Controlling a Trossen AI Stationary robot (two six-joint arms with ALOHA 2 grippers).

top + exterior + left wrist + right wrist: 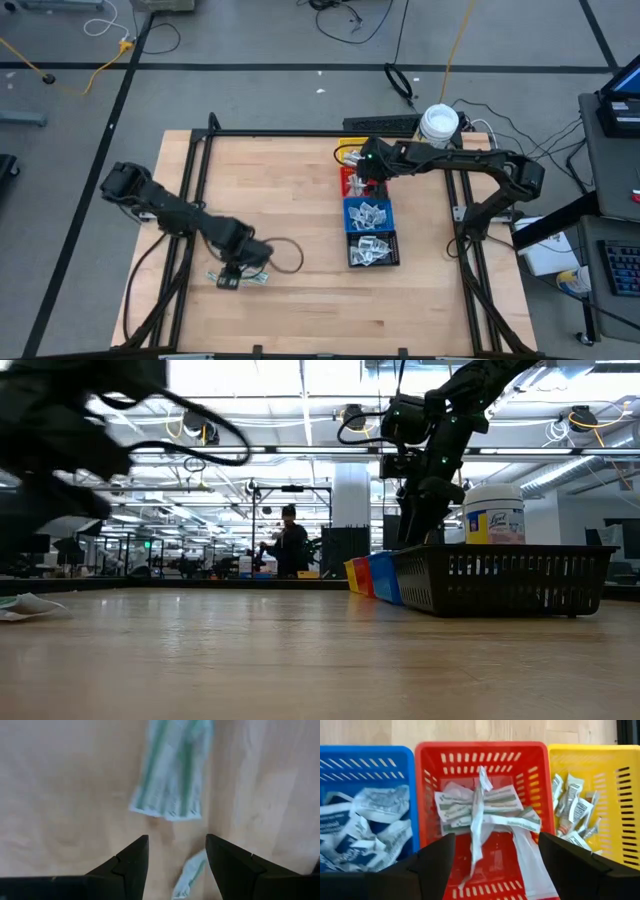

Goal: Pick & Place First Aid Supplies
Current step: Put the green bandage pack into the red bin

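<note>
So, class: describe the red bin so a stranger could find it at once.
On the wooden table, a row of four bins sits on the right side. The red bin, under the right gripper, lies between the yellow bin and blue bin and holds pale green wrappers.

You have a wooden table (290, 190) carrying a row of yellow (620, 790), red (485, 755), blue (368, 215) and black (373, 250) bins, a white jar (439, 124) with a yellow label beside the far end of that row, and a person (289, 540) standing far back in the room.
</note>
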